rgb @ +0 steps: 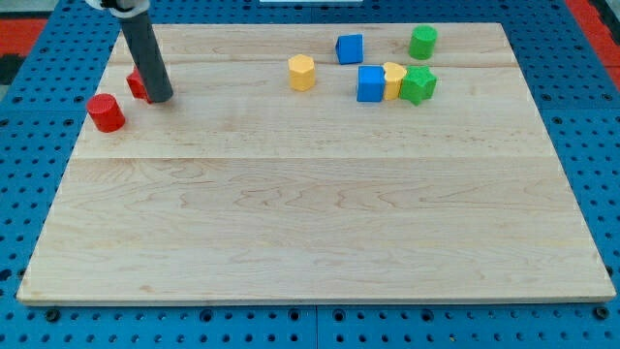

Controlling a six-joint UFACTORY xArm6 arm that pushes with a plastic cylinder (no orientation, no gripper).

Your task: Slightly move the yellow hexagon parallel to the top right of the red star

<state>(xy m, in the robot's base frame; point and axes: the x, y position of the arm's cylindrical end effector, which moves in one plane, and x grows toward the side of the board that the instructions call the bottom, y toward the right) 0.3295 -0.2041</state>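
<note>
Observe that the arm carries no gripper, so nothing can be grasped or held; the straight dark rod ends in my tip, which rests on the pale wooden board near the view's top left. The tip stands directly in front of a small red block, touching or just beside it; the rod hides most of this block, so its shape cannot be confirmed, though it is probably the red star named in the task. A red cylinder sits just beside it, lower and toward the view's left edge. Locate the yellow hexagon block near the view's top centre, well apart from the tip and standing alone. Further toward the view's right, note a blue cube, a second blue cube touching a yellow block of unclear shape, a green star-like block against that yellow block, and a green cylinder above them. Judge the task as not yet started on the hexagon: it lies well to the right of the red pair and nothing contacts it. The remaining work is to bring the tip across to the hexagon's far side and nudge it a short way toward the position above and right of the red star.
</note>
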